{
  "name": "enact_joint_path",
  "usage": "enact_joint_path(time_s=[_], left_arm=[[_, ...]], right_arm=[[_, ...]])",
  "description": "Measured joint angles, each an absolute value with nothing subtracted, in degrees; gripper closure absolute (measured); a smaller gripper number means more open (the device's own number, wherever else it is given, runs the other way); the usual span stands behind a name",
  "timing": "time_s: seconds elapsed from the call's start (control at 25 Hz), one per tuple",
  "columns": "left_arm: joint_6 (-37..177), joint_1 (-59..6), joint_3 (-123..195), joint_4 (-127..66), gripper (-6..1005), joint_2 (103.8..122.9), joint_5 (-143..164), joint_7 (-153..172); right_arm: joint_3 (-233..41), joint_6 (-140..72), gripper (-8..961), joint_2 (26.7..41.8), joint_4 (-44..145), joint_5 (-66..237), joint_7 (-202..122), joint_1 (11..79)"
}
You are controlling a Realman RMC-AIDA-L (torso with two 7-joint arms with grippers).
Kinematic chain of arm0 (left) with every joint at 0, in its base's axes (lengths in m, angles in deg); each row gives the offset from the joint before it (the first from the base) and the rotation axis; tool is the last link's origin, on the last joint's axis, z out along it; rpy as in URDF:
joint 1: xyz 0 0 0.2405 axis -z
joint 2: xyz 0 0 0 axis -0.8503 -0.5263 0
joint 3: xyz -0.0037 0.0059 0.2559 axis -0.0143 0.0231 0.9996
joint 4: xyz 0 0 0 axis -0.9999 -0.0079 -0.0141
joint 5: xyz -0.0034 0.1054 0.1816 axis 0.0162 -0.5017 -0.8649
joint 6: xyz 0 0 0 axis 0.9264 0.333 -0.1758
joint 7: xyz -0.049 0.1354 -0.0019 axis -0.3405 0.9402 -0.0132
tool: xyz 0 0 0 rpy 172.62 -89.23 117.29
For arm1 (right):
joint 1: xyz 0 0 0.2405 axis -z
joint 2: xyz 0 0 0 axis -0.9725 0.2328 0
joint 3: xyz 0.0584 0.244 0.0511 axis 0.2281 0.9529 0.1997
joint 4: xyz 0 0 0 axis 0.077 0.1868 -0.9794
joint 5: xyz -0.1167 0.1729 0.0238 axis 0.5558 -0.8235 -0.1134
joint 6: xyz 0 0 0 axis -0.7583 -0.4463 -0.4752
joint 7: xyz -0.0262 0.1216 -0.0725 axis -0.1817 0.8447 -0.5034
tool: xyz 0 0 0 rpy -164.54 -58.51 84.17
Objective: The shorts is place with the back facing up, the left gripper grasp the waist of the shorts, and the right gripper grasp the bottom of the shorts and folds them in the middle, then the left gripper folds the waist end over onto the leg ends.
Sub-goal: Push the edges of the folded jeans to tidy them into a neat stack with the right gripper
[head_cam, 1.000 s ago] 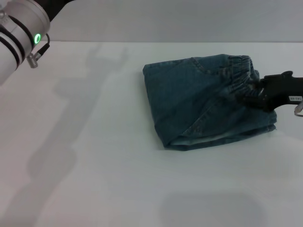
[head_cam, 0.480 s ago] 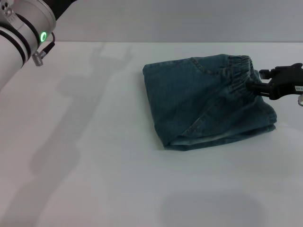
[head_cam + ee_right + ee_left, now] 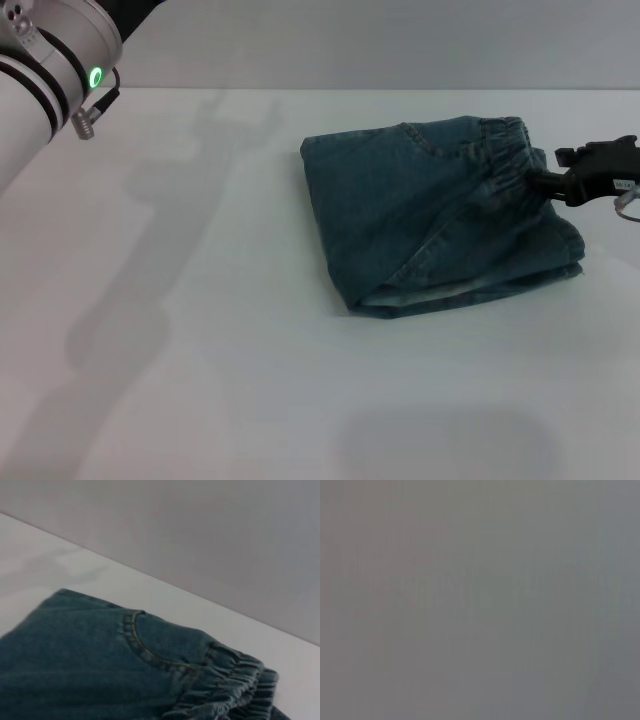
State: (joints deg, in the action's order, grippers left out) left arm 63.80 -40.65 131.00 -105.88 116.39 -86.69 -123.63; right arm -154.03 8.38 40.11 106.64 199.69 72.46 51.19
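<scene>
Shorts [image 3: 440,212]: blue denim, folded into a flat packet, lying on the white counter [image 3: 230,380]; elastic waist turned toward the right claw [image 3: 548,180]. Right claw: black, at the waist edge of the shorts; fingers part open. Left arm [image 3: 45,70]: raised, well apart from the shorts, claw unseen.

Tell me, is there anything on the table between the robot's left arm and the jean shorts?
No. In the head view, only bare white table and a shadow lie between the left arm, top left, and the folded shorts.
</scene>
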Motion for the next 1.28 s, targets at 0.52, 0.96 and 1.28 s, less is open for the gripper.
enact_joint_path(time_s=[0.52,0.96,1.28], left_arm=[[64.0,-40.8,130.6,-105.6,153,116.39,-86.7,-123.6],[63.9,-40.5,130.2,-105.2,153,116.3,-86.7,-123.5],[64.0,-40.3,130.3,-105.5,153,116.22,-86.7,-123.5]], right_arm=[[-154.4,11.8,494,40.38,113.7,197.8,72.6,53.4],[-157.6,30.1,495,40.26,121.2,189.5,71.2,52.4],[-164.7,29.9,494,40.36,110.6,190.0,71.1,44.7]])
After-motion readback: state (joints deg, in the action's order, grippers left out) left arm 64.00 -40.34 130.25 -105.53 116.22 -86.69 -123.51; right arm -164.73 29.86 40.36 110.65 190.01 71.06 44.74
